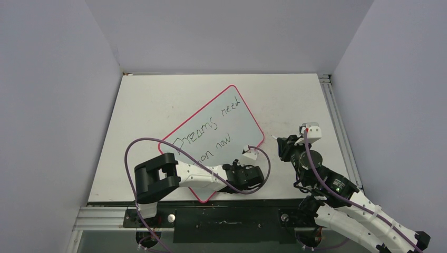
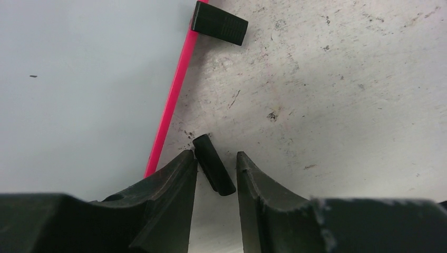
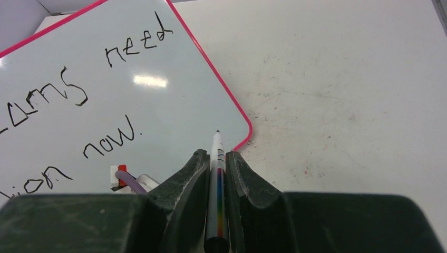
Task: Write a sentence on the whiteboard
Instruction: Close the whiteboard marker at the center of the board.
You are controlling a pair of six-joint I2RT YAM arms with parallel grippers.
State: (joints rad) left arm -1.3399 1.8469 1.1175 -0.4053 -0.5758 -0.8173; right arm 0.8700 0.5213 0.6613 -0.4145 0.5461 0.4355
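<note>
The large white board with a pink-red rim [image 1: 248, 132] lay slantwise on the scuffed white table [image 2: 327, 105], and its black handwritten sentence [image 1: 211, 129] looked finished. The right pincer [image 3: 217, 155] was clamped on a white rainbow-striped marker [image 3: 217, 184], tip forward. The left pincer [image 2: 216, 158], jaws parted, straddled a short black cap [image 2: 213, 171] lying just off the rim. The cap's long axis ran nearly along the jaws, and the left arm was the nearer one.
</note>
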